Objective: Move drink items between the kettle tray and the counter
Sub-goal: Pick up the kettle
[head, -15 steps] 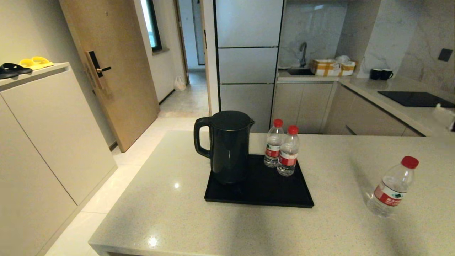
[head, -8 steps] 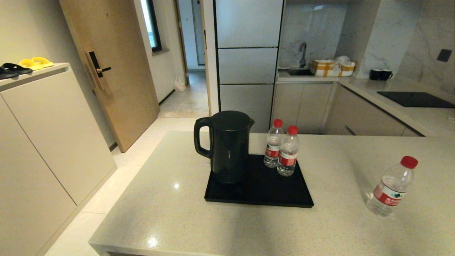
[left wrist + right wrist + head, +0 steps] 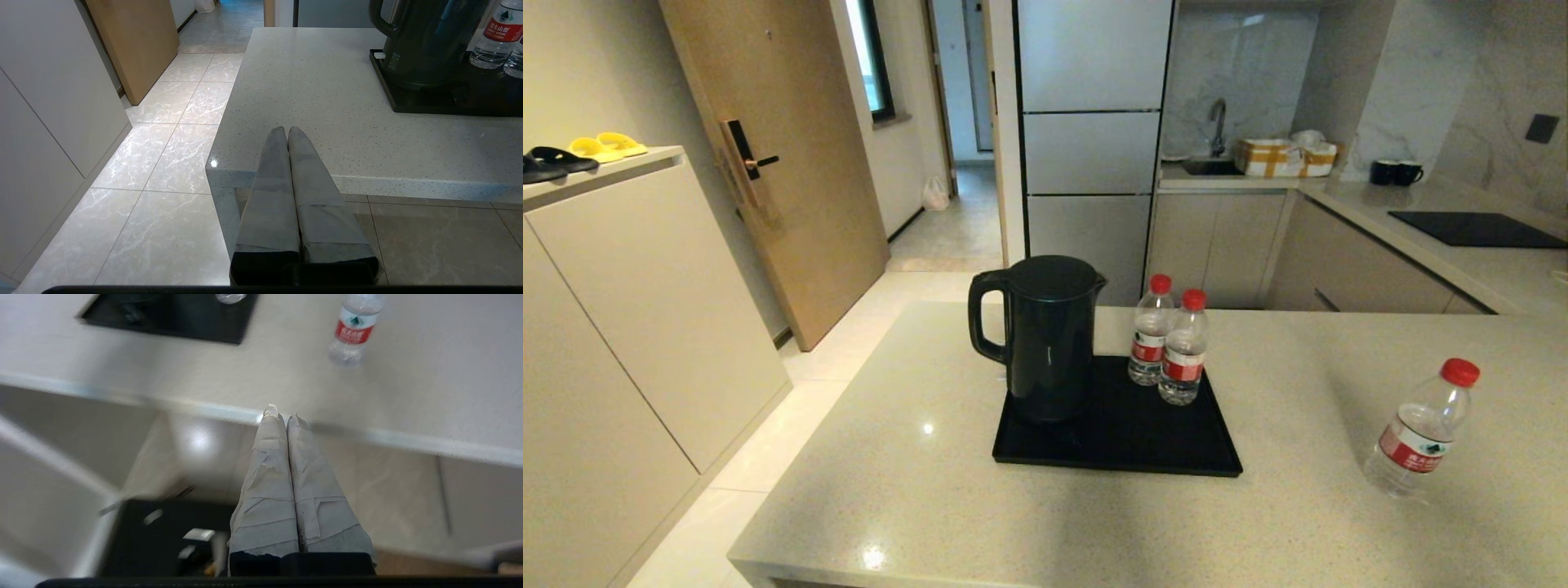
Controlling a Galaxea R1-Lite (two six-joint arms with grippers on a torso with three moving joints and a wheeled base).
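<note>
The matte black kettle (image 3: 1045, 335) stands on the left half of the black kettle tray (image 3: 1143, 445), in the middle of the beige speckled counter (image 3: 1029, 523). Two red-capped water bottles (image 3: 1168, 343) stand touching at the tray's far right corner. A third water bottle (image 3: 1419, 433) stands alone on the counter at the right. Neither arm shows in the head view. My left gripper (image 3: 287, 130) is shut and empty, low before the counter's near left corner. My right gripper (image 3: 282, 413) is shut and empty, below the counter's front edge, with the lone bottle (image 3: 352, 328) beyond it.
Behind the counter runs a grey worktop with a black hob (image 3: 1474, 229), two black mugs (image 3: 1395, 171), a sink tap (image 3: 1218, 122) and a yellow-and-white box (image 3: 1286, 157). A wooden door (image 3: 776, 163) and a white cabinet (image 3: 613, 310) stand to the left.
The right arm, faintly visible at the right edge a second ago, has left the head view. The kettle, tray and bottles have kept their places.
</note>
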